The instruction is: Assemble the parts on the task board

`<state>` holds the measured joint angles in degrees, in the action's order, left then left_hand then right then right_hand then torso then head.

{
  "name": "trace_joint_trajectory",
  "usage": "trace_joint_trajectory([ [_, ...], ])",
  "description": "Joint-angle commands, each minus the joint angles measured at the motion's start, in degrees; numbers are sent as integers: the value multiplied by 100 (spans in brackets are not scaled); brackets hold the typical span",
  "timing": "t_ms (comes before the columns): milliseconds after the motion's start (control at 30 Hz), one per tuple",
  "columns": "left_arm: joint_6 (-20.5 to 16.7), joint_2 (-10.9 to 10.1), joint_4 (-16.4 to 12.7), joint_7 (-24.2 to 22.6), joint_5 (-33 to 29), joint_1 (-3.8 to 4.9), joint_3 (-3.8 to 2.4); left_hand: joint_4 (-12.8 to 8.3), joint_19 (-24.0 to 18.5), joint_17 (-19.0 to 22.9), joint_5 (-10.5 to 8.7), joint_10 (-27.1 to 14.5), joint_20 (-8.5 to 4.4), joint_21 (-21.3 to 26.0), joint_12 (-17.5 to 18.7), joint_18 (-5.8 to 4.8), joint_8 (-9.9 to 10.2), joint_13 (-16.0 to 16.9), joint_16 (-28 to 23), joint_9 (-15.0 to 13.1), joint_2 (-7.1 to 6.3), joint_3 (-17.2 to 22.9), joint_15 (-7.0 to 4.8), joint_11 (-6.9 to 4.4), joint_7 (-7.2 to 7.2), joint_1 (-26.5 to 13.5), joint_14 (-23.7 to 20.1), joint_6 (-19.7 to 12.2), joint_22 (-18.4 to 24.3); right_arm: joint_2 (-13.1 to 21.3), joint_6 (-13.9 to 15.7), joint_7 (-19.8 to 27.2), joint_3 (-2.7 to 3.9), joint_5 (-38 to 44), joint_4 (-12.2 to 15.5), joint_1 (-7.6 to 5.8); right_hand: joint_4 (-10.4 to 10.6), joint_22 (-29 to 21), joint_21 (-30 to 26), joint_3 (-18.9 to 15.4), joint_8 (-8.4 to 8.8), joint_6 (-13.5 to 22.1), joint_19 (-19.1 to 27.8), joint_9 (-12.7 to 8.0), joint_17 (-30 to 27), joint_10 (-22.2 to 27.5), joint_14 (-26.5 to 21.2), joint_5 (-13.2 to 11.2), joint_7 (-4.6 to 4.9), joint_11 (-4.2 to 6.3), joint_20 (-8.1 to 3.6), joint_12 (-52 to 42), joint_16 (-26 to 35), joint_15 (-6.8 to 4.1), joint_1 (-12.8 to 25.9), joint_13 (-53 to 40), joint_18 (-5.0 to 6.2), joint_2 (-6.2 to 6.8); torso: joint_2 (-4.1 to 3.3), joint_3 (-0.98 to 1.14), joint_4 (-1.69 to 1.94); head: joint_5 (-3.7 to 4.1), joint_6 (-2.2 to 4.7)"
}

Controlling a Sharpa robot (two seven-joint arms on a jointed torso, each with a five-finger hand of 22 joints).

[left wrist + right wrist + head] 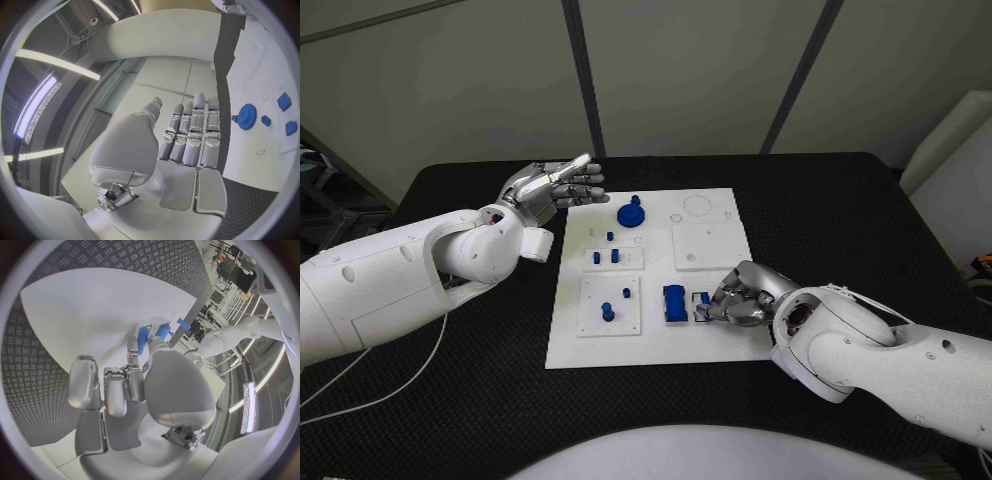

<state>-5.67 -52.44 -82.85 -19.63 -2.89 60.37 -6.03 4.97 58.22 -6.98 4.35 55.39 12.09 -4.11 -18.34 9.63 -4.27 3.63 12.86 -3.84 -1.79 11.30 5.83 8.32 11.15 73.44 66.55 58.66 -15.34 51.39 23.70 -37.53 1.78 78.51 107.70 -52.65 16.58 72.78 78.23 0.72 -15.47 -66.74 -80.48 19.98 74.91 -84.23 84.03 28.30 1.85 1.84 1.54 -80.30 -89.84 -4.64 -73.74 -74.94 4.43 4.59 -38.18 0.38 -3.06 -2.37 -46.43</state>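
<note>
task board (711,340) part (705,297) half hidden under right hand (740,297).

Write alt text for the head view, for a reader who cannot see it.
The robot's right hand is held above the white task board beside a blue block near the board's front edge; whether it grips anything cannot be told. The left hand is raised, empty, fingers extended, beside the board's far left corner, near a blue gear.
</note>
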Motion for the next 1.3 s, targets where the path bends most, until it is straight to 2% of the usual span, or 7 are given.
trace_joint_trajectory([
  [33,36,1,-11,-19,-4,7,-3,-34,-4,10,3,11,46,11,24,86,9,-3,-42,8,12,6,9,42,56,-37,-42,-3,8,-34,-29,94,-9,-69,18,5,-6,4,-16,-112,-13,11,3,8,1509,-185,597,-40,49,-9,-15,-2,-16,-45,144,-877,-49,5,-6,3,1,-9,-10],
  [400,37,5,-1,-10,-4,7,-3,-34,-4,10,3,11,46,11,24,86,9,-3,-42,8,12,6,9,42,56,-37,-42,-3,8,-47,63,157,-9,-87,44,5,2,3,-20,-244,-21,17,4,24,1509,-188,597,-131,52,-12,-13,-6,-16,-42,273,-883,-48,-9,-2,3,-9,-16,-11],
  [667,41,9,1,-2,-4,7,-3,-37,-3,11,3,10,47,11,25,86,9,-3,-48,9,16,10,10,42,57,-33,-45,-4,11,-42,70,135,-9,-88,39,5,7,-15,-35,-343,-20,31,16,33,1500,-181,595,-179,58,-18,-10,11,-11,-38,385,-875,-44,-47,0,-1,-1,-5,-6],
  [900,43,8,3,6,-4,7,-3,-37,-3,11,3,10,47,11,25,86,9,-3,-48,9,16,10,10,42,57,-33,-45,-4,11,-48,68,161,-9,-88,41,5,3,-28,-51,-517,-25,48,26,50,1491,-179,593,-460,66,-27,-1,12,-7,-30,520,-880,-40,-68,-1,1,-3,-12,-11],
  [1300,49,8,6,12,-4,7,-3,-37,-3,11,3,10,47,11,25,86,9,-3,-48,9,16,10,10,42,57,-33,-45,-4,11,-25,64,195,-9,-88,45,5,3,-27,-51,-548,-28,49,26,54,1496,-178,594,-497,65,-28,0,15,-9,-29,532,-879,-40,-70,-2,2,-3,-9,-20],
])
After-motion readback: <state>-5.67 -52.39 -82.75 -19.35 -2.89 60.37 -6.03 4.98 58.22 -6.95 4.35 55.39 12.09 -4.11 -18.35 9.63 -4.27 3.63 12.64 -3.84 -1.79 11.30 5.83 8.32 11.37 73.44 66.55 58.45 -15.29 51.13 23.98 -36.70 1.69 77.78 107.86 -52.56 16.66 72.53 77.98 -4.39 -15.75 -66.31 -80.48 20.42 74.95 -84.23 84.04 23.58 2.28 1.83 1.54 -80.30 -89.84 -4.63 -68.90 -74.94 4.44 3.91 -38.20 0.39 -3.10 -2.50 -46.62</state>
